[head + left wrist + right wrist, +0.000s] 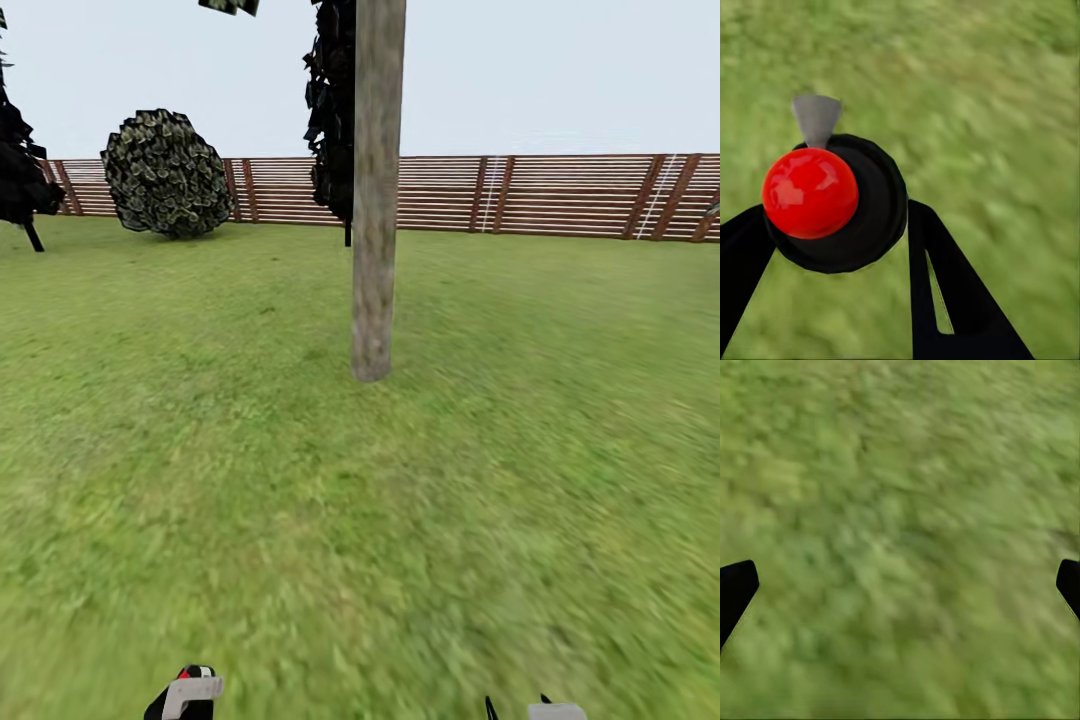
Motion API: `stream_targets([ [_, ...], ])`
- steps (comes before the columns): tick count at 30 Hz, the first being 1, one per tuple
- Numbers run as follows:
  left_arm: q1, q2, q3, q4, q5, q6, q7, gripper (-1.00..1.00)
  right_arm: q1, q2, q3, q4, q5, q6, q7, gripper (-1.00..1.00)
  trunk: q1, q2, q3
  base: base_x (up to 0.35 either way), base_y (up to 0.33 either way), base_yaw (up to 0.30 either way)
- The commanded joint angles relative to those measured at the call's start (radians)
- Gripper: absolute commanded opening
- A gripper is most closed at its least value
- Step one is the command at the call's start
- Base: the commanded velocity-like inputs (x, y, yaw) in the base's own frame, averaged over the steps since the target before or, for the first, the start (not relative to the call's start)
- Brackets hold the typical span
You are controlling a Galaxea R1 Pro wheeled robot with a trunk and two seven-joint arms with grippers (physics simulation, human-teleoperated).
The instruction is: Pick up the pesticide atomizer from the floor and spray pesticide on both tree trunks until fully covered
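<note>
Standing upright at centre of lawn: thick mottled grey-brown tree trunk, base planted in grass, top running past upper frame edge. Directly behind trunk: dark columnar conifer with thin stem. Further left near fence: round dark shrub; at far left edge, second dark conifer. Spanning far side of lawn: reddish-brown horizontal-slat fence, pale sky above.

Left gripper: clamped on pesticide atomizer, black fingers pressing dark bottle body from both sides. Bottle seen from above in left wrist view: glossy red top over dark round body, pale grey trigger projecting beyond. Blurred grass underneath, no contact with ground. Same assembly at bottom edge of head view: left gripper, red cap just visible, well apart from trunk.

Right gripper: spread wide, fingertips at opposite edges of right wrist view, nothing between, grass below. Right gripper also at bottom edge of head view.
</note>
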Motion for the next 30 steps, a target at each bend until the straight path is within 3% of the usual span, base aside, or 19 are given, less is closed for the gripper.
stream_targets([
  [1,-0.001,0.0,0.001,0.001,0.0,-0.003,0.001,-1.0,-0.001,0.0,0.0,0.001,0.0,-0.003,0.0,1.0,0.0,0.0,-0.001,0.339,0.0,0.0],
  [30,-0.001,0.0,0.001,0.0,0.0,-0.003,0.001,-1.0,-0.001,0.0,0.0,0.001,0.0,-0.003,0.0,1.0,0.0,0.0,-0.001,0.339,0.0,0.0],
])
